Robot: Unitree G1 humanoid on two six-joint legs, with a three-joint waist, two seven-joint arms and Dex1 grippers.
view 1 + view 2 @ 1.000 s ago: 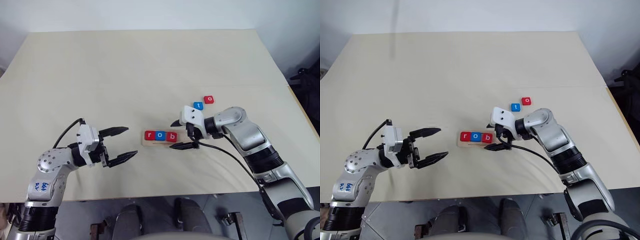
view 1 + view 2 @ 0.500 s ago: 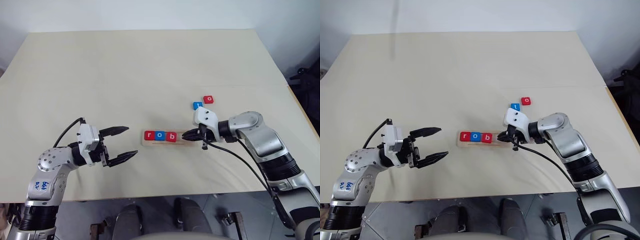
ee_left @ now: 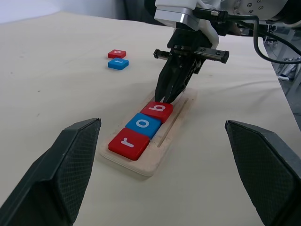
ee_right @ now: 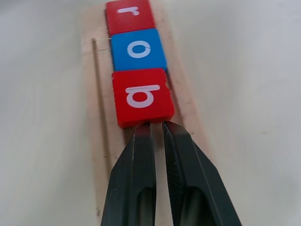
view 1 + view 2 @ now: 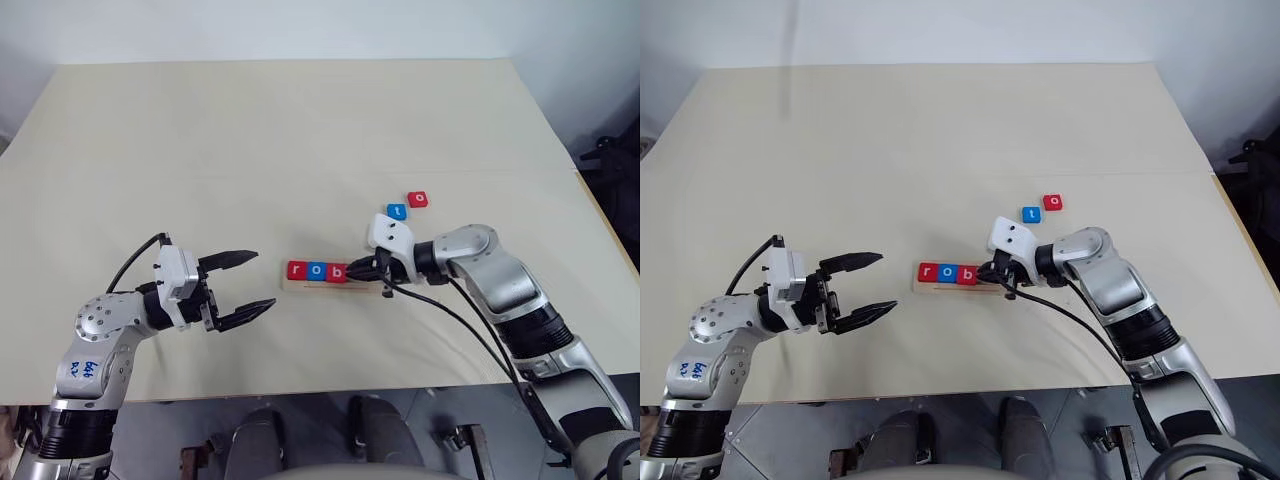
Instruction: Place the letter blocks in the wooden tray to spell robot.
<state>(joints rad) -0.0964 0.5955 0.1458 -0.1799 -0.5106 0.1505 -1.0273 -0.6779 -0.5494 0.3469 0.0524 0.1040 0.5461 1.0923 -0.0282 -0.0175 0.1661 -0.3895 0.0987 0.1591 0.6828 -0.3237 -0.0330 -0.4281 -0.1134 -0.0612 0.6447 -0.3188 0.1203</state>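
Fingertips of our right gripper (image 4: 157, 129) are pressed together with nothing between them, touching the free edge of the red b (image 4: 142, 95), as if nudging it along the tray (image 3: 175, 123). We see r (image 3: 129, 143), blue o (image 3: 144, 125) and b lying flat in a row in the tray, touching edge to edge, with the tray's other end bare. Our left gripper (image 5: 252, 283) hangs spread and empty, well apart from the tray. The blue t (image 5: 397, 211) and red o (image 5: 418, 199) sit on the table (image 5: 300, 130) just beyond our right wrist. We judge the risk is pushing too hard: the closed tips could ride up over b, tip it out of the groove, or slide the whole tray. The tray's long axis runs left to right across the table, and the letters read upright from our side.
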